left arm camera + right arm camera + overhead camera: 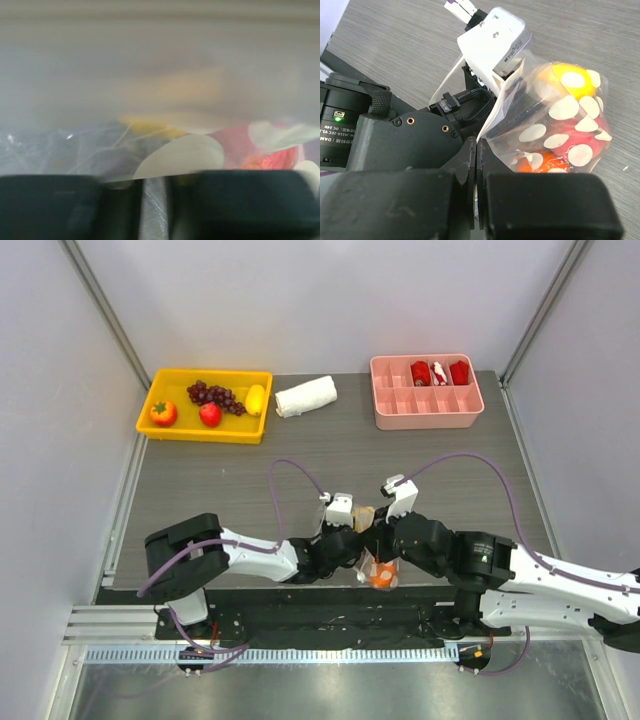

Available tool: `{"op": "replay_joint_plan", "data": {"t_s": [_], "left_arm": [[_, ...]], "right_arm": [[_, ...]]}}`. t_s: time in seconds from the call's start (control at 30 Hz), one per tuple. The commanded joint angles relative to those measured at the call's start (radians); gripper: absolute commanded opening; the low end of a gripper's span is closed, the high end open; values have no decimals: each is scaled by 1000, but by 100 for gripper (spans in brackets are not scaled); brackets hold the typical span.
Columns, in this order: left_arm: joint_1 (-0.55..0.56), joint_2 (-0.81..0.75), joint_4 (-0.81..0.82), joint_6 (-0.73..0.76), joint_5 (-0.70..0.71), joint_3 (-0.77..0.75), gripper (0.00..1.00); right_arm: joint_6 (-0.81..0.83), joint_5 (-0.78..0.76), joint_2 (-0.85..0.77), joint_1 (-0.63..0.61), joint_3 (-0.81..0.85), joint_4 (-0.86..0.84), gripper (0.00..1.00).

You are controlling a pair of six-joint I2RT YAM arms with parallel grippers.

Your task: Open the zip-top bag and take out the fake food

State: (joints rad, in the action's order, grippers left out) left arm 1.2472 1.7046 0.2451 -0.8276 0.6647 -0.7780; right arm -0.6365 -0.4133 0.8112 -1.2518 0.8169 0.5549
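Clear, floppy, dotted zip-top bag (540, 132), bulging with glossy fake food (570, 82).
Pinched, apparently, by right gripper only, left gripper (152, 182) still closing; yellow tray (200, 437) at 10 o'clock.

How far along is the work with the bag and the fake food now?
Looks done: grapes and three fruits lie in the yellow tray. In hand: only the right gripper pinches the zip-top bag; the left gripper is still closing. To do: yellow, red and orange pieces are inside it; whether the zip is open, I cannot tell.
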Motion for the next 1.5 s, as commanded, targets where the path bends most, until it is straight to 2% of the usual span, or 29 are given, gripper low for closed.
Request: {"op": "replay_joint_plan", "data": {"t_s": [0.0, 0.1, 0.13, 0.3, 0.33, 0.4, 0.43, 0.5, 0.53, 0.57, 0.67, 0.77, 0.87, 0.93, 1.03, 1.07, 1.13, 1.17, 1.23, 1.3, 1.37, 1.43, 1.47], "left_arm": [[-11, -22, -50, 87, -16, -64, 9], [-12, -78, -110, 74, -88, -72, 5], [-9, -100, -121, 64, -103, -70, 1], [11, -216, -190, -1, -183, -40, 0], [11, -252, -184, -7, -242, -30, 1], [12, -279, -173, -27, -321, -27, 6], [12, -289, -188, -36, -386, -35, 21], [12, -296, -216, -80, -431, -50, 38], [9, -301, -237, -96, -456, -52, 51], [5, -303, -242, -111, -479, -50, 55], [-35, -307, -242, -171, -591, -27, 58], [-49, -324, -266, -185, -640, 3, 57], [-49, -365, -248, -176, -659, 63, 57], [-49, -384, -273, -179, -639, 77, 57], [-49, -392, -300, -183, -582, 94, 57], [-49, -388, -308, -191, -568, 89, 58], [-52, -385, -329, -211, -507, 88, 59], [-52, -385, -328, -222, -493, 91, 59], [-57, -395, -319, -232, -453, 103, 59], [-64, -405, -311, -245, -436, 123, 59], [-77, -425, -291, -246, -422, 141, 59], [-87, -430, -285, -252, -427, 155, 59], [-97, -428, -282, -249, -444, 155, 59]], "right_arm": [[-5, 12, -35, -23, 37, -107, 2], [20, -41, -23, -23, 66, -52, 2], [38, -67, -23, -23, 71, -38, 1], [70, -116, -44, -23, 120, 7, 2], [72, -87, -47, -23, 125, -1, 1], [74, -52, -43, -21, 137, -22, 1], [75, -41, -37, -23, 137, -47, 2], [86, -21, -14, -23, 137, -78, 1], [95, -16, 15, -21, 134, -120, 1], [110, -10, 35, -23, 128, -156, 2], [193, -51, 149, -21, 155, -231, 1], [276, -110, 254, -6, 194, -270, 1], [259, -133, 283, 14, 188, -263, 1], [213, -79, 266, 35, 147, -263, 2], [141, -24, 208, 38, 99, -221, 29], [117, -16, 191, 40, 93, -192, 45], [78, 11, 135, 40, 91, -100, 58], [36, 19, 112, 41, 82, -72, 68], [-12, 24, 22, 40, 74, 11, 76], [-78, -4, -48, 40, 65, 65, 89], [-106, -33, -150, 40, 54, 135, 96], [-158, -74, -217, 42, 48, 207, 96], [-193, -166, -230, 43, 48, 245, 95]]}}
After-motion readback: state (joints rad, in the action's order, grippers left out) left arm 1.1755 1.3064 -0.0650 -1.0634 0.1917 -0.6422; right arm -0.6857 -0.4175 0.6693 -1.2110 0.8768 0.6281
